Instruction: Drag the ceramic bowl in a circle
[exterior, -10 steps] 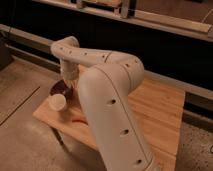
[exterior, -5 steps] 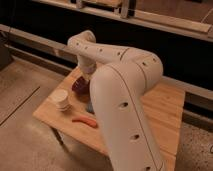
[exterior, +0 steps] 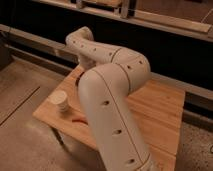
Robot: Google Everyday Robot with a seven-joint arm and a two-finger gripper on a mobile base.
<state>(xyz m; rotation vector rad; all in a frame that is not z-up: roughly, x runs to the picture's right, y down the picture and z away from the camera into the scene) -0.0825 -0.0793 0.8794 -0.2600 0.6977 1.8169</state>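
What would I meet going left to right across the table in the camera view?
In order: stack of white cups → thin orange-red item → robot arm → bare table top. The gripper is hidden behind the arm and the ceramic bowl can barely be seen, so both are left out.

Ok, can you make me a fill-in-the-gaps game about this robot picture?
1. The stack of cups is coloured ____.
2. The table is made of ____.
3. The gripper, at the table's far left, is hidden behind the robot's big ____.
Missing words: white, wood, arm.
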